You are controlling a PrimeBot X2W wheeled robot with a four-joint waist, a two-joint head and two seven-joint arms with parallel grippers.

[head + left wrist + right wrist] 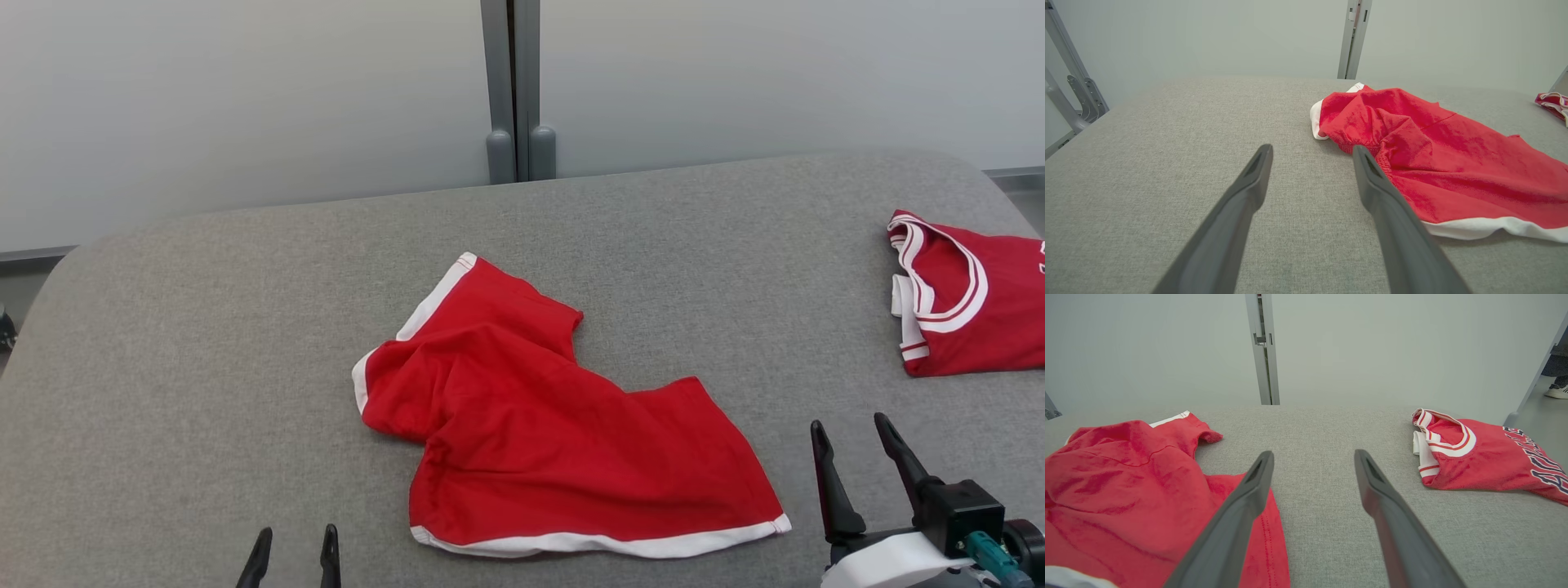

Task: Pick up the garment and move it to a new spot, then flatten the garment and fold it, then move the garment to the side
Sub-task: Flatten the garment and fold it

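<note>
A pair of red shorts with white trim (pixel 547 425) lies crumpled in the middle of the grey padded table (pixel 204 343). The shorts (pixel 1453 163) spread to the right of my left gripper's fingers, and the shorts (pixel 1126 490) cover the left half of the right wrist view. My left gripper (pixel 294 543) is open at the bottom left, short of the shorts, holding nothing. My right gripper (pixel 853 437) is open at the lower right, just past the shorts' right hem, also holding nothing. In the wrist views the left gripper (pixel 1312 151) and right gripper (pixel 1314 457) hover above the table.
A folded red jersey with white and red collar bands (pixel 971 302) lies at the table's right edge; the jersey (pixel 1478 453) shows dark lettering. A grey post (pixel 514 90) stands behind the table against a pale wall. A person's shoe (pixel 1557 391) is on the floor far right.
</note>
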